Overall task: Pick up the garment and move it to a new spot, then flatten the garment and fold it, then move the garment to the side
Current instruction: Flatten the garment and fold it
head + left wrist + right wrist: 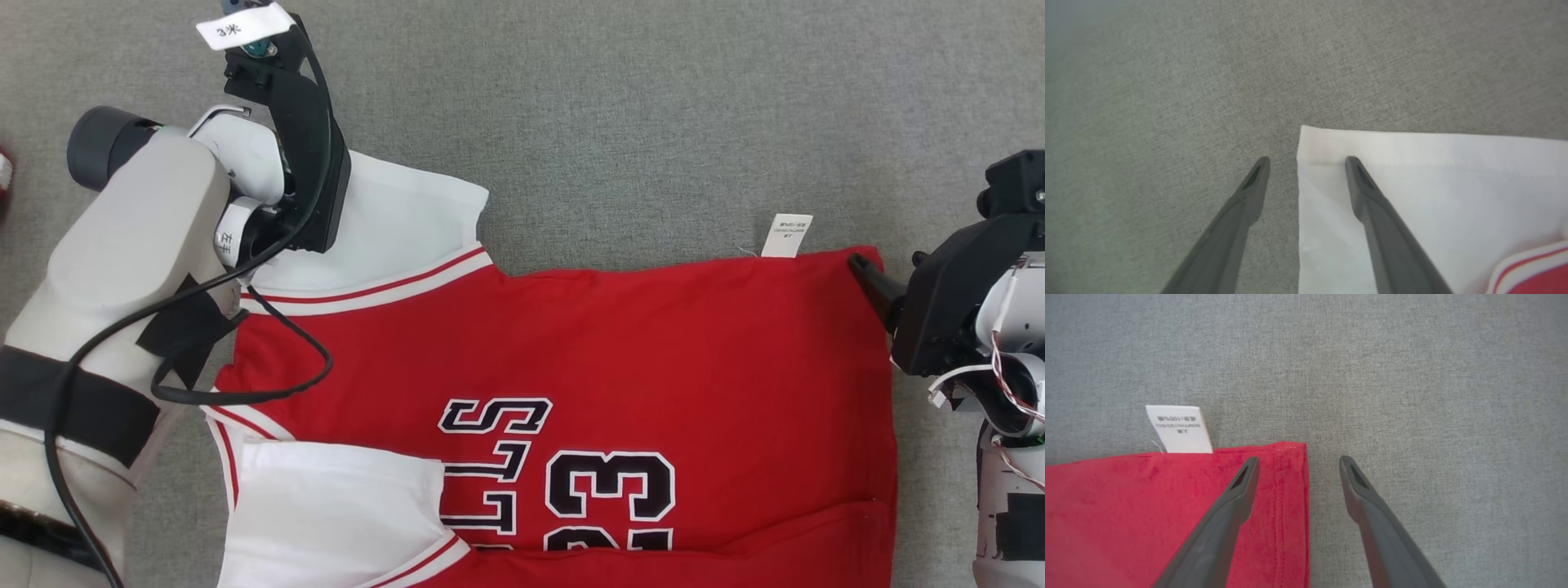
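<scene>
One red short-sleeved jersey garment (571,351) with white sleeves and black-and-white lettering, lying spread on the grey woven-cloth table (653,122). Nearest part: a white sleeve (326,506) laid inward over the chest; the garment's near side and the lower lettering are cut off by the head view's bottom edge. Handling, judged: light, limp, thin knit, not fragile; likely to sag and crease when lifted, so best taken at two corners at once, pinching through all layers. Farther: the far white sleeve (408,220), its shoulder covered by the left arm's pale forearm and a black cable (269,384). Left end effector (1307,162), released and empty, straddles that sleeve's outer corner, one finger over cloth, one over table. Right end effector (1299,460), likewise spread and empty, straddles the far red corner beside a small white care label (788,235), print unreadable. Whether any fingertip touches the cloth cannot be told.
</scene>
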